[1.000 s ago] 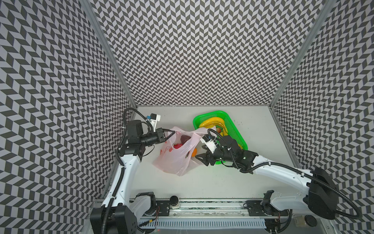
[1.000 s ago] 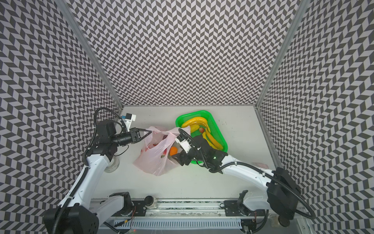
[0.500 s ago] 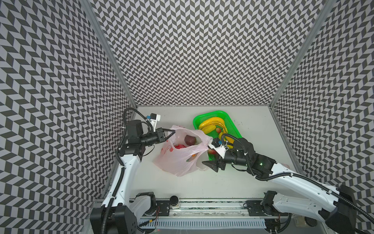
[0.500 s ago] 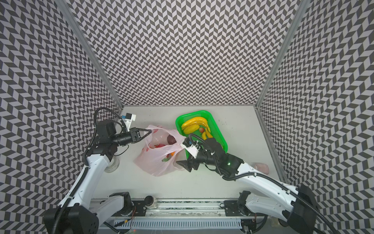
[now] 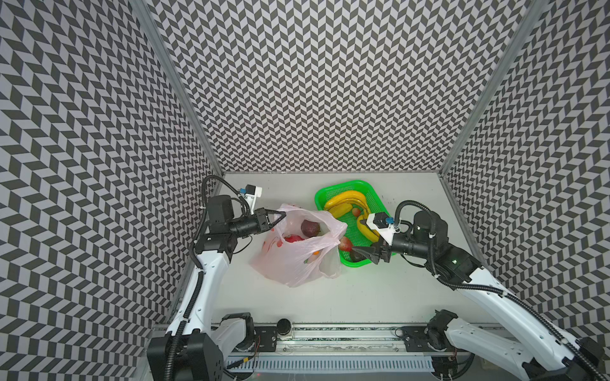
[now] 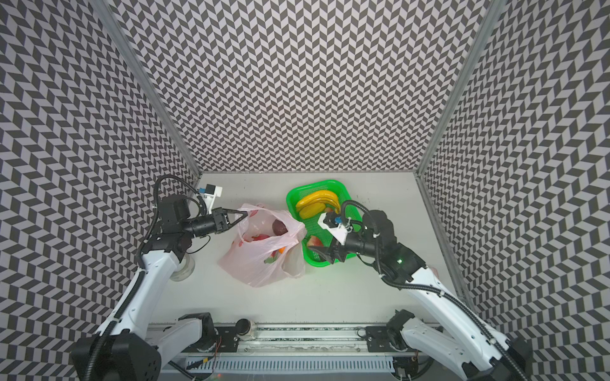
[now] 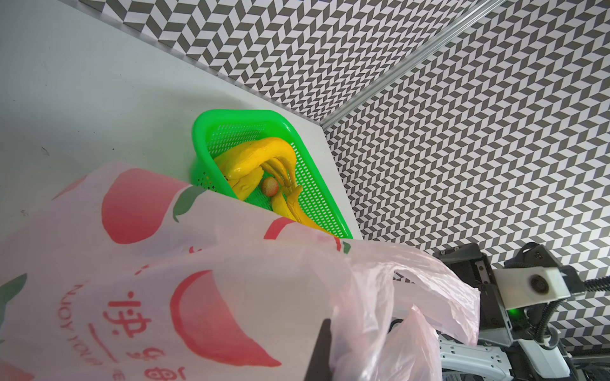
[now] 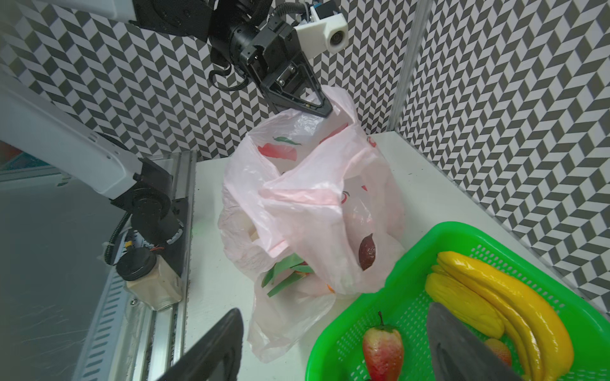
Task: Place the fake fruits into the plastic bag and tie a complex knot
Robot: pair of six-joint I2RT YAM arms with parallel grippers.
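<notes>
My left hand (image 5: pixel 278 218) is clamping the flimsy plastic bag (image 5: pixel 293 264) by its ten o'clock rim, mouth gaping, on the counter (image 5: pixel 363 297). At its three o'clock, my right hand (image 5: pixel 362 255) is hovering wide open over the basket (image 5: pixel 318 198) and its slick, light red fruit (image 5: pixel 345 244); I'm favouring its belly.

One plastic bag (image 5: pixel 293 260), one green basket (image 7: pixel 237 115), one banana bunch (image 7: pixel 264 151), one light red fruit, one jar (image 8: pixel 153 283).

Robot lab test booth: black-and-white chevron walls (image 5: pixel 313 82), white tabletop (image 5: pixel 363 297), aluminium mounting rail (image 5: pixel 330 333).
</notes>
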